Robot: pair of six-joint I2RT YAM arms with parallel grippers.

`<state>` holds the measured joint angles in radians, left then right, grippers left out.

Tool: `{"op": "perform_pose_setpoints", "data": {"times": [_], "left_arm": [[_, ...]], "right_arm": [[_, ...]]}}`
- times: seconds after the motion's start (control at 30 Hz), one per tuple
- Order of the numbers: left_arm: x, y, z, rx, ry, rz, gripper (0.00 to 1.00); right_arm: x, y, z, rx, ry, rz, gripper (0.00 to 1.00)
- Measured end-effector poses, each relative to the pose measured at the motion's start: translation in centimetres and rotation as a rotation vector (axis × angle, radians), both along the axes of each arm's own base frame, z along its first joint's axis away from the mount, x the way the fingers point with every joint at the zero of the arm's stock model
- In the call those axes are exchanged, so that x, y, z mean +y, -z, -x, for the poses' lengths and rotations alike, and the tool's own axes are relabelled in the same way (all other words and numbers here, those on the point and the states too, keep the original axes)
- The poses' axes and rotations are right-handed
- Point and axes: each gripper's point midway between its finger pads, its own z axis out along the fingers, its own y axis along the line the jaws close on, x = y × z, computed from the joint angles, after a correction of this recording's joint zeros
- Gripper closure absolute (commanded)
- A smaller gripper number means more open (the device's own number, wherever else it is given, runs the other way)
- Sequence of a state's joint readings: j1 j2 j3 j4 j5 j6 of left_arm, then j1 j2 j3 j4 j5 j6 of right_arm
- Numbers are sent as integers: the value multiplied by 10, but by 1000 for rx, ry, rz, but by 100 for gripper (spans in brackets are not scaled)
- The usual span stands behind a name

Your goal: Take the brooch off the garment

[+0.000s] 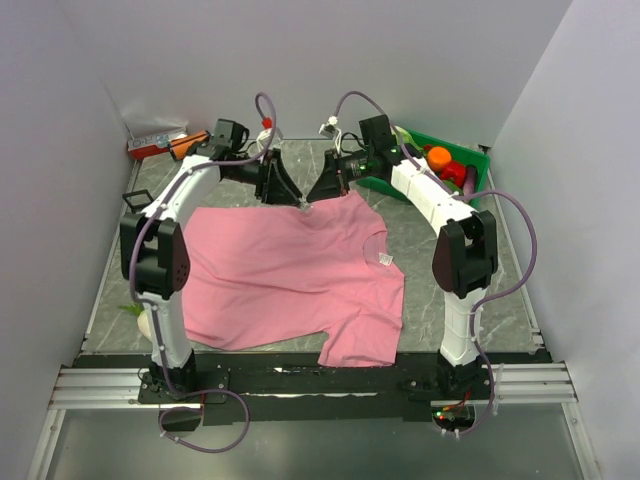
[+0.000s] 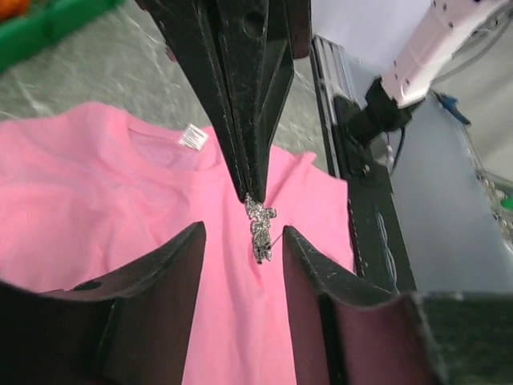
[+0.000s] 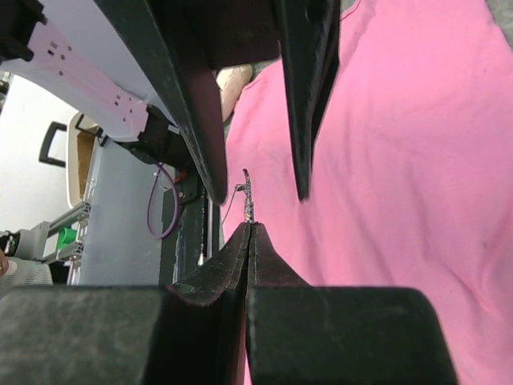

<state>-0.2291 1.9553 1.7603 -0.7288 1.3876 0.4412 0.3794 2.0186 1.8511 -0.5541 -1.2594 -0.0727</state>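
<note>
From the top view I saw the pink T-shirt lying flat on the grey, marble-patterned surface. Its cloth was soft, with only light wrinkles. The round neck pointed to the right side, and the small white neck label was just inside it. Both arms reached to the far edge of the T-shirt, and there their black, wedge-shaped fingers met tip to tip.

The right gripper was pressed together with no gap between its fingers. At the very tip they pinched the brooch, a tiny silvery piece with a rough, glittering, lumpy texture. It hung from the tip in front of the pink cloth. I could not tell whether its pin was still in the fabric or already free.

The left gripper was partly open. Its two matte dark fingers stood on either side of the brooch and did not touch it.

A green plastic bin with orange and red things inside stood at the far right corner, right next to the T-shirt.
</note>
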Motion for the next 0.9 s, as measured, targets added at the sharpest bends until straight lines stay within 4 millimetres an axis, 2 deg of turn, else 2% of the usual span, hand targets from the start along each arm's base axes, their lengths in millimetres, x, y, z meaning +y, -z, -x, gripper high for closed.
{"op": "perform_pose_setpoints", "data": {"times": [0.2, 0.47, 0.9], "left_arm": [[-3, 12, 2, 13, 61, -21, 61], [0, 18, 15, 44, 84, -31, 66], [2, 17, 19, 21, 97, -29, 53]], "right_arm": [[2, 3, 0, -7, 8, 16, 100], [3, 4, -1, -8, 12, 22, 100], [3, 5, -1, -10, 14, 26, 100]]}}
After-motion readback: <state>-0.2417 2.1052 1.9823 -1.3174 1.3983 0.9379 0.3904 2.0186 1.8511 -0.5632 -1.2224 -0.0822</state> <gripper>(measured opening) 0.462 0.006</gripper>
